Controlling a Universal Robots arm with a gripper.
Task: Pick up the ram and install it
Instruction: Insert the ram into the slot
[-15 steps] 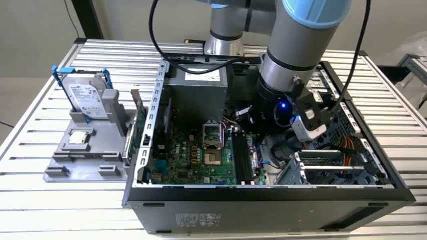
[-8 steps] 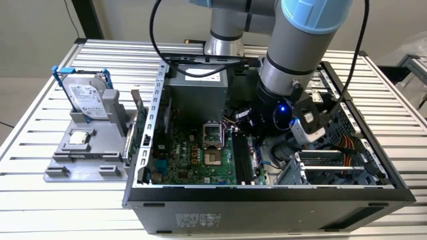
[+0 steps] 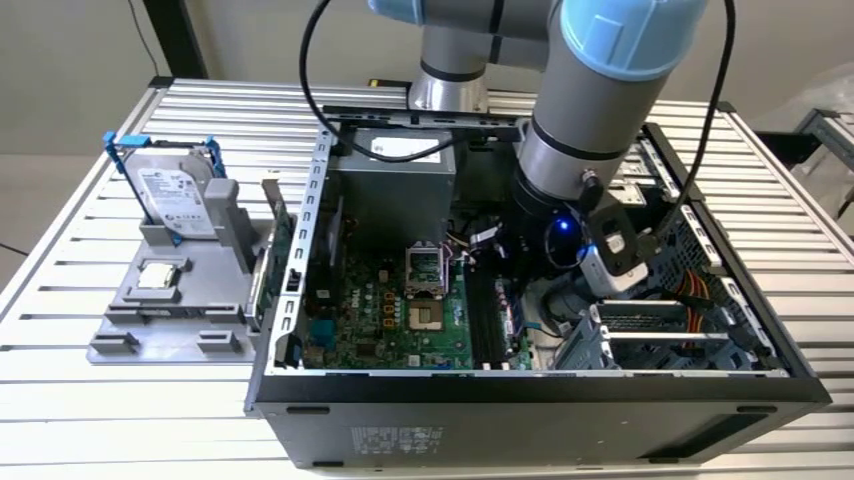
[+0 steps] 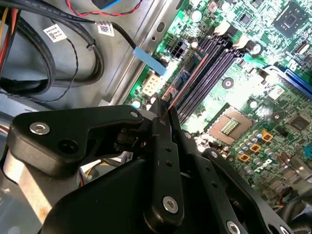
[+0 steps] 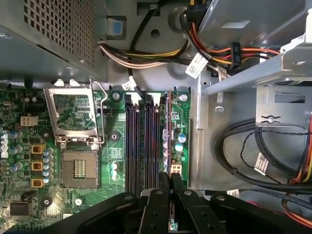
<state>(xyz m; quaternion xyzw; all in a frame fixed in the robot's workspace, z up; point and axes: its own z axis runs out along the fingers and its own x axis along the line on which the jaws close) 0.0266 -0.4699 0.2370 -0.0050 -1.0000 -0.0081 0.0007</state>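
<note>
Reaching down into an open black desktop computer case (image 3: 534, 395), a grey-and-light-blue robot arm (image 3: 601, 90) holds its black gripper (image 5: 169, 183) clenched on the ram (image 5: 168, 131), a thin, long circuit-board stick seen edge-on. In the first wrist view the stick stands beside the dark memory slots (image 5: 141, 141), between the outermost one and the green motherboard's (image 5: 29, 141) edge, with the black fingers (image 5: 155, 204) pinching its near end from both sides. In the second wrist view the same stick (image 4: 183, 83) runs as a narrow coppery line from the gripper (image 4: 162, 117) along the parallel dark slots (image 4: 207, 73). An open silver processor socket (image 5: 80, 168) with its metal frame lifted sits just beside the slots, apart from the gripper. Bundles of black, yellow and red cables (image 5: 263, 161) lie in the bay beyond the board's edge.

In the exterior view the case lies on its side on a ribbed metal tabletop (image 3: 80, 400), toward that view's right. Near the tabletop's edge at that view's left a grey plastic fixture (image 3: 174, 320) carries a silver hard drive with blue-tabbed bracket (image 3: 174, 195) standing upright, and a small square silver processor chip (image 3: 160, 275) lies flat just in front of it.
</note>
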